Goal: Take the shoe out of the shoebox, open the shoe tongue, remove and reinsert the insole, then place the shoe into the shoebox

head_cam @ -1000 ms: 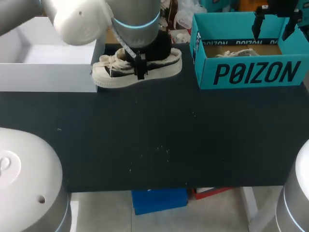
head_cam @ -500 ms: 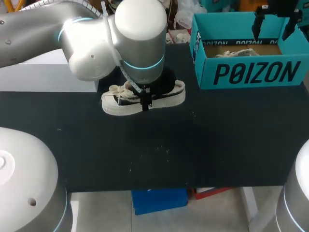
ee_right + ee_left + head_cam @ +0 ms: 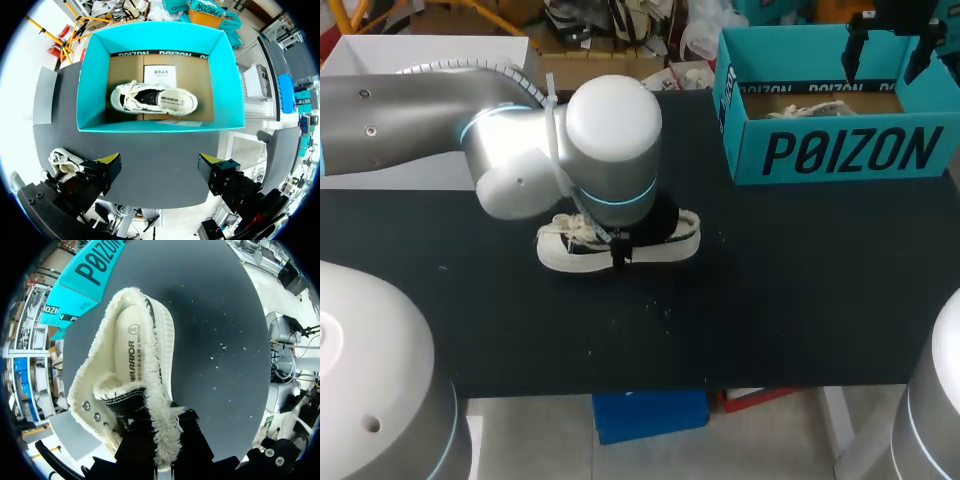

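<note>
A low canvas sneaker (image 3: pixel 670 245) (image 3: pixel 160 340), black in the upper with a cream ribbed rubber sole, cream laces and frayed cream trim, is seen upright near the middle of the black table (image 3: pixel 770 300), slightly toward its left edge. It is set lengthwise along the near edge, toe to the left. Whether its sole rests on the surface cannot be told. A cream insole (image 3: pixel 127 350) is seated inside it.

An open teal cardboard shoebox (image 3: pixel 840 150) (image 3: pixel 95 85) with black lettering is stood at the far right corner. A second, matching sneaker (image 3: pixel 810 110) (image 3: pixel 154 101) is laid on its brown floor, opening upward.
</note>
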Action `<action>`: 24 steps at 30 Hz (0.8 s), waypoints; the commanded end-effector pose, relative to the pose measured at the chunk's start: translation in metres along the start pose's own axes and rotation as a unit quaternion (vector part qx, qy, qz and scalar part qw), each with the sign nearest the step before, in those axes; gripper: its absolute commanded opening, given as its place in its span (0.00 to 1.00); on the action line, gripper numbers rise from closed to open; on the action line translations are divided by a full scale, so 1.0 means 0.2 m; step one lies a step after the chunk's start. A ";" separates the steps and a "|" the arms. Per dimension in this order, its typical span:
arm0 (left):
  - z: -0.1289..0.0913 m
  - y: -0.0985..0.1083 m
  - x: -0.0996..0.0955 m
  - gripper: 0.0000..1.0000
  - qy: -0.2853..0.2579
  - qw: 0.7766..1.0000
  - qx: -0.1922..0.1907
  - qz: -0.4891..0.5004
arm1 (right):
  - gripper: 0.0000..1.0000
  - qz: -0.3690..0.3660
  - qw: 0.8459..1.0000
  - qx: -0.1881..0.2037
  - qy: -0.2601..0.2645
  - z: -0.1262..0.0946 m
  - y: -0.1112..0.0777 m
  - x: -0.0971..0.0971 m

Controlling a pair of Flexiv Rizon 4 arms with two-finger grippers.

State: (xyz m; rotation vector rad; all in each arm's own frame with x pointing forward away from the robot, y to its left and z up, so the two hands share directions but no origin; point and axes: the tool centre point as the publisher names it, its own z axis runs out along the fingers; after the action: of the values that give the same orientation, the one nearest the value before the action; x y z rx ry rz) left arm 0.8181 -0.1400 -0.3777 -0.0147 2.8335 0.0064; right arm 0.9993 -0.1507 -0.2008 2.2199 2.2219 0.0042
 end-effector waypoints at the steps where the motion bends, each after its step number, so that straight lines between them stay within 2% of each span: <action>1: 0.09 0.00 0.00 0.00 0.001 1.000 0.013 0.010 | 1.00 0.000 1.000 0.001 0.000 0.00 0.00 0.00; 2: 0.09 0.00 0.00 0.00 0.003 1.000 0.016 0.013 | 1.00 0.000 1.000 0.001 0.000 0.00 0.00 0.00; 3: 0.09 0.00 0.00 0.25 0.004 1.000 0.015 0.015 | 1.00 0.000 1.000 0.001 0.000 0.00 0.00 0.00; 4: 0.09 0.01 0.00 0.76 0.008 1.000 0.015 0.016 | 1.00 0.000 1.000 0.001 0.000 0.00 0.00 0.00; 5: 0.09 0.01 0.00 1.00 0.008 1.000 0.015 0.017 | 1.00 0.000 1.000 0.001 0.000 0.00 0.00 0.00; 9: 0.05 0.02 -0.01 1.00 0.008 1.000 0.019 0.023 | 1.00 0.000 1.000 0.001 0.000 0.00 0.00 0.00; 13: -0.09 0.04 -0.04 1.00 0.009 0.998 0.060 0.018 | 1.00 0.000 1.000 0.001 0.000 0.00 0.00 0.00; 15: -0.19 0.06 -0.06 1.00 0.020 0.993 0.112 0.016 | 1.00 0.000 1.000 0.001 0.000 0.00 0.00 0.00; 18: -0.29 0.10 -0.08 1.00 0.018 0.990 0.141 0.010 | 1.00 0.000 1.000 0.001 0.000 0.00 0.00 0.00; 21: -0.36 0.15 -0.09 1.00 0.025 0.983 0.180 -0.006 | 1.00 0.000 1.000 0.001 0.000 0.00 0.00 0.00; 24: -0.40 0.21 -0.09 1.00 0.023 0.980 0.199 -0.014 | 1.00 0.000 1.000 0.001 0.000 0.00 0.00 0.00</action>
State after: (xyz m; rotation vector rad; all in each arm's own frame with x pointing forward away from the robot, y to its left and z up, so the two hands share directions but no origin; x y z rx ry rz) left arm 0.8212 -0.1386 -0.3144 0.0067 2.8669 -0.3658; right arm 0.9993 -0.1506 -0.2008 2.2198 2.2220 0.0042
